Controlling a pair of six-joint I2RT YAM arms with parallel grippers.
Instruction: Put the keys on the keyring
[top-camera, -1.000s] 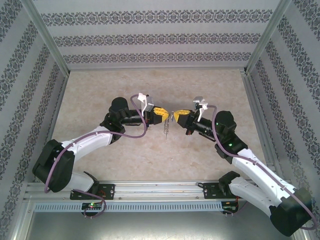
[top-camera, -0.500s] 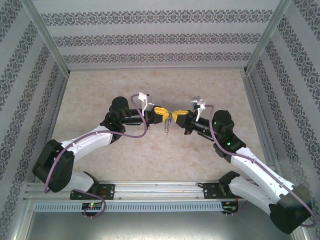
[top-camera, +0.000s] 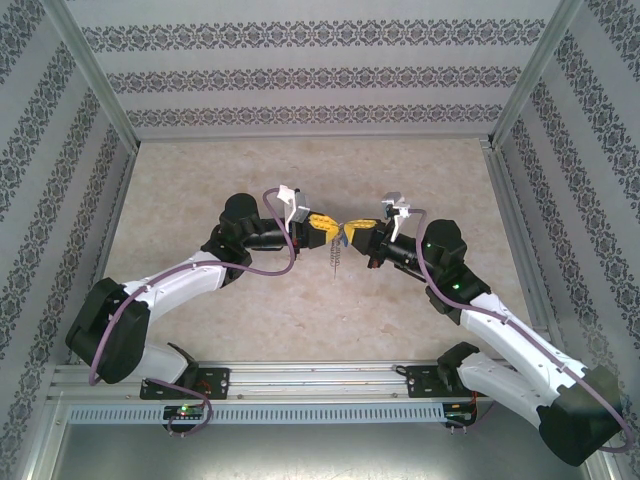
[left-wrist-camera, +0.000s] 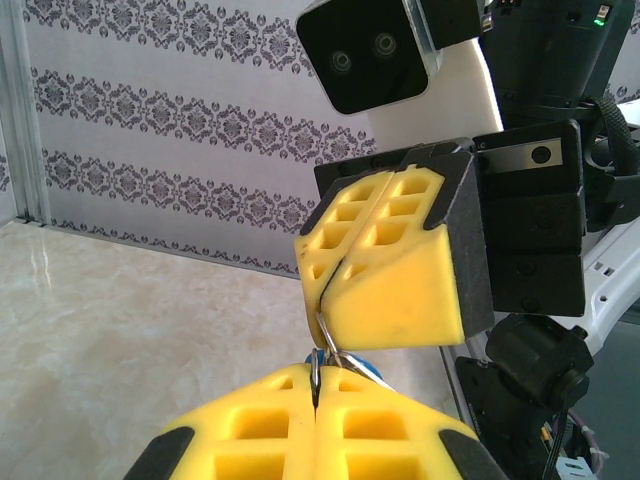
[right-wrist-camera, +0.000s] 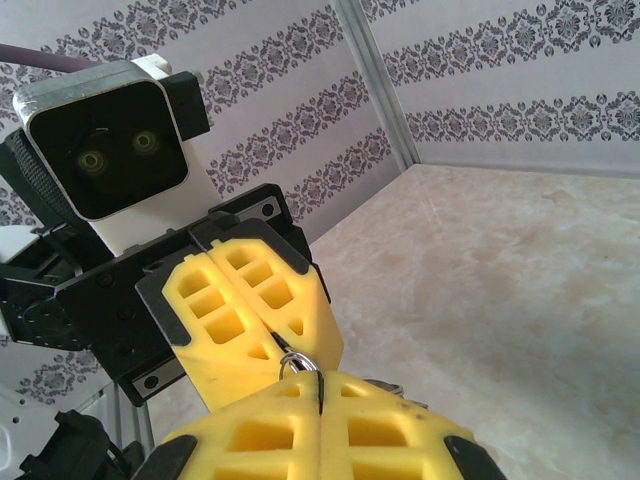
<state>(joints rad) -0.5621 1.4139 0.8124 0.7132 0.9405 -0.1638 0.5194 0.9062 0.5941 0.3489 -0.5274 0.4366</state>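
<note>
right hand (top-camera: 355, 233) has closed the gap, now tip to tip with left hand (top-camera: 326, 226) above the tabletop (top-camera: 300, 320). both pinched shut on keyring (left-wrist-camera: 322, 338) wire. key (left-wrist-camera: 370, 373) blue head just beside. step: threading. next, likely: fine alignment.
</note>
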